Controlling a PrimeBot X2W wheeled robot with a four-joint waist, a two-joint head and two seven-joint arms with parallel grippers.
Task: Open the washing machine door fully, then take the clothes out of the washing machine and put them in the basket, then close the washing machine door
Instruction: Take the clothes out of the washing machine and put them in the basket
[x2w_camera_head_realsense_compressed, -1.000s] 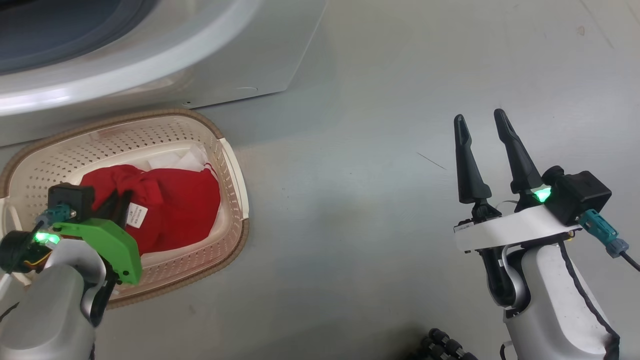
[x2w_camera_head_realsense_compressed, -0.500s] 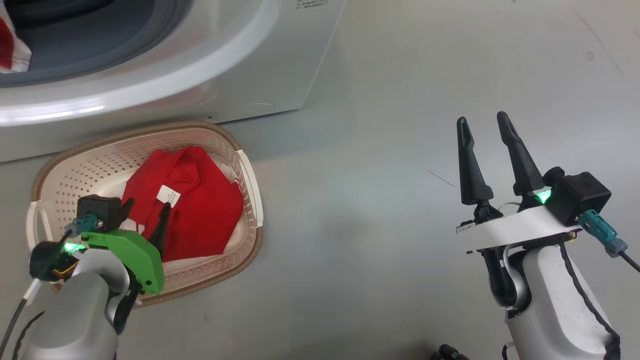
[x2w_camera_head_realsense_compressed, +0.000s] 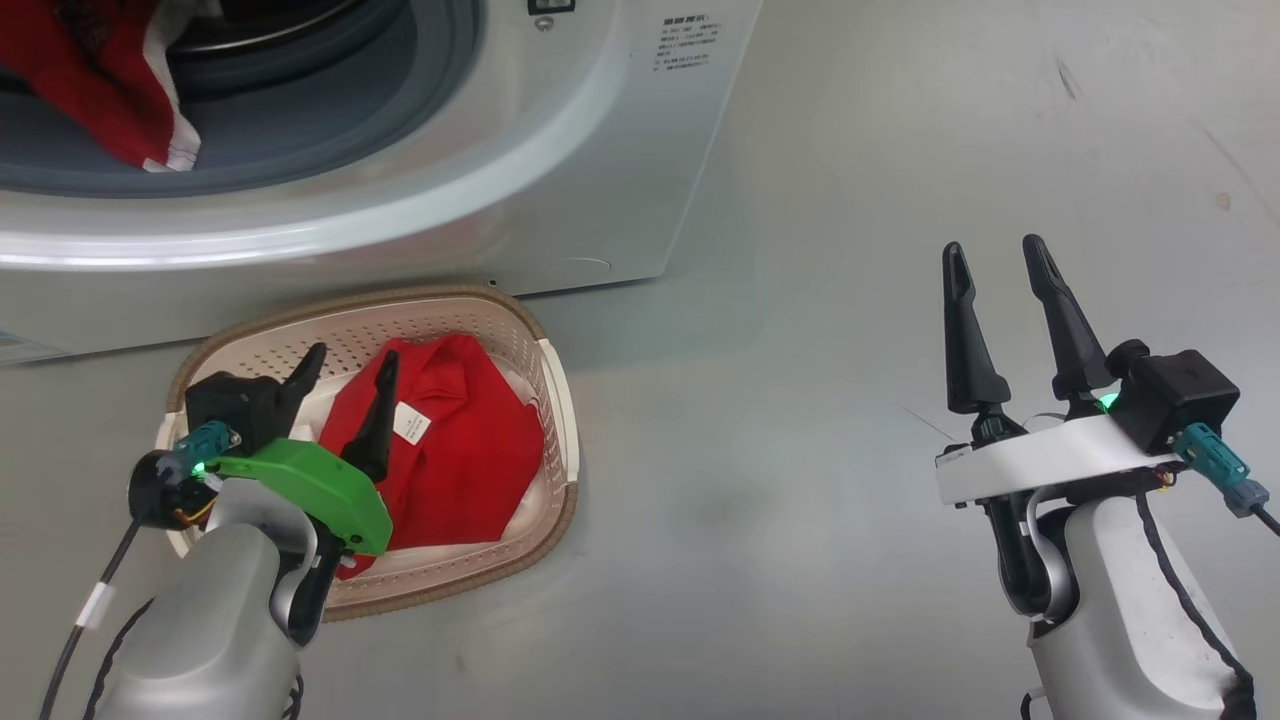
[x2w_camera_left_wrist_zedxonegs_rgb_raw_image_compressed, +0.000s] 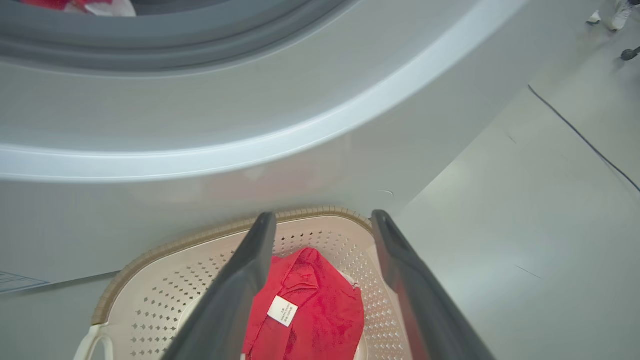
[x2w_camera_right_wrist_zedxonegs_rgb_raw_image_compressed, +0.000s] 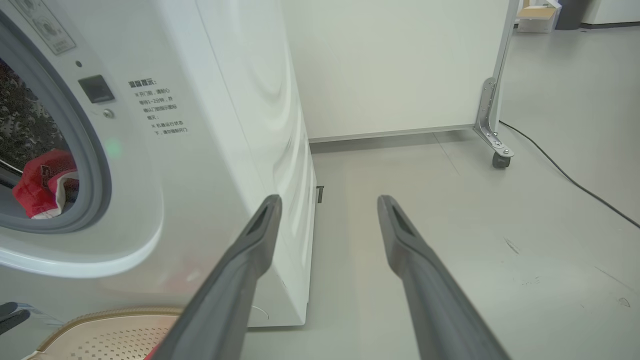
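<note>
Jaws on both arms stood wide apart and held nothing. Nearest, the left gripper hung just above the basket, its fingers to either side of a red garment. Whether they touched it could not be told. That garment lay loose in the basket with its white tag uppermost, and I judged it a piece delivered and let go. The right gripper was held over bare floor, well apart from the basket, fingers pointing away from the robot. It was judged to be parked clear so that the left arm had room to work. The basket sat on the floor just beside the foot of the machine, below the drum mouth, a position judged to keep each carry short. Farther off, the mouth stood unobstructed. A second garment, red with white trim, lay low in the drum behind the grey gasket. Unloading was therefore judged incomplete, with the closing of the door not yet done. The next move would call for a reach up into the drum. The main hazard noted was fabric snagging on the gasket as it is drawn out.
</note>
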